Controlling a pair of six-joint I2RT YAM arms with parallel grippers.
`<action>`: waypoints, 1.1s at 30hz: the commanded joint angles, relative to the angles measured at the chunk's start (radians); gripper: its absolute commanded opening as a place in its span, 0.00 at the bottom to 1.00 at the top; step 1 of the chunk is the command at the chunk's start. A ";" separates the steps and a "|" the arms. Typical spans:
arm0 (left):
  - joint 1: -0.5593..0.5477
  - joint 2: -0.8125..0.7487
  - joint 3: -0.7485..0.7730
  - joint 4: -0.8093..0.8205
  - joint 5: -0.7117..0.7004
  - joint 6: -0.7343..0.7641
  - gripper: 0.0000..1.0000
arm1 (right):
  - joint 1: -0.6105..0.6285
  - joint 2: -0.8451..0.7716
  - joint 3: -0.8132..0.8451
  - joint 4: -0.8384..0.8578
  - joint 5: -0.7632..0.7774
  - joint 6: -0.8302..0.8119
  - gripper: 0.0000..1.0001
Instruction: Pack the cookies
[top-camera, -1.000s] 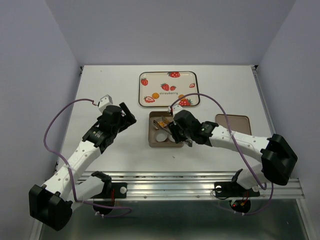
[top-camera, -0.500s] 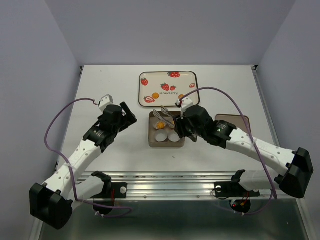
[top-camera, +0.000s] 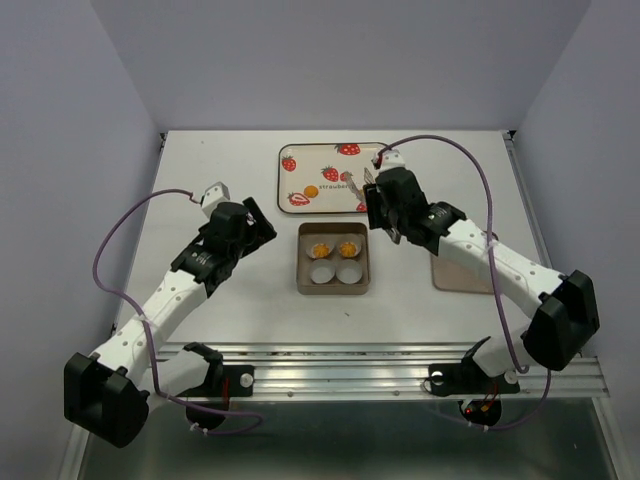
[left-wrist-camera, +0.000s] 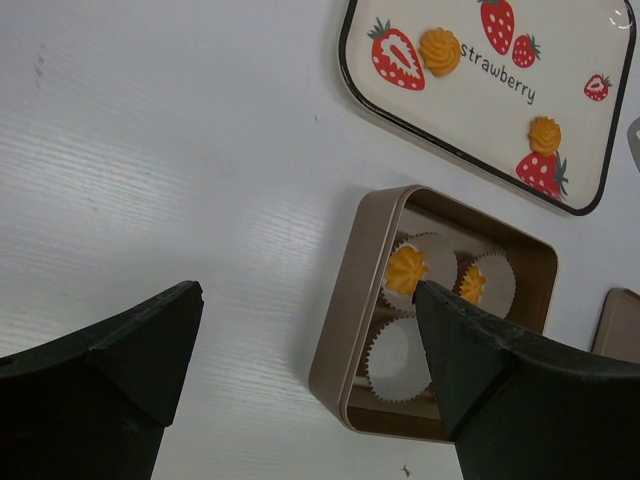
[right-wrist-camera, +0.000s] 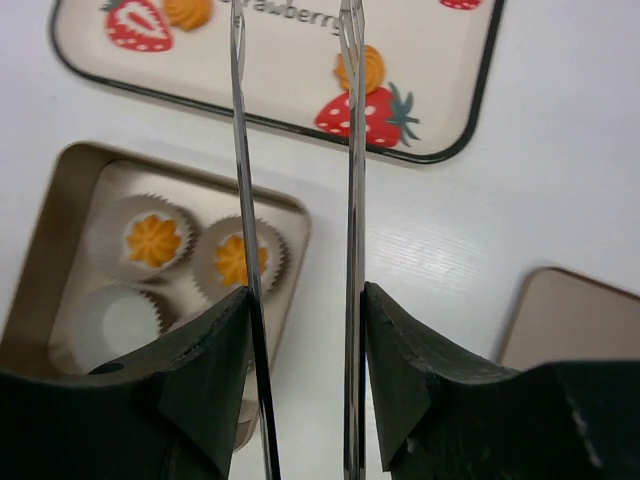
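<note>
— Two cookies (top-camera: 320, 247) are being held in the far paper cups (left-wrist-camera: 435, 250) of the box (top-camera: 301, 262). Two more cookies are being borne by the tray (top-camera: 320, 160) just beyond the box.
— And the grippers?
— Tongs (right-wrist-camera: 243, 200) are being clamped by the right gripper (right-wrist-camera: 303, 295) beyond the box's far right corner. The left gripper (top-camera: 260, 224) is being held left of the box, jaws wide apart, nothing being gripped.

The thin metal tongs (right-wrist-camera: 350, 150) beyond the right tool (right-wrist-camera: 300, 300) run off the top edge, tips unseen. One dark finger (left-wrist-camera: 510, 400) of the left tool (left-wrist-camera: 308, 295) covers a corner of the square tan tin (left-wrist-camera: 335, 350).
</note>
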 joint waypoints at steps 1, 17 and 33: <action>0.004 0.007 0.048 0.023 -0.033 0.009 0.99 | -0.083 0.081 0.097 0.011 0.017 -0.007 0.52; 0.003 0.040 0.042 0.009 -0.061 -0.007 0.99 | -0.178 0.287 0.133 0.012 -0.077 -0.045 0.53; 0.003 0.045 0.051 0.001 -0.061 -0.015 0.99 | -0.178 0.353 0.145 0.017 -0.071 -0.053 0.54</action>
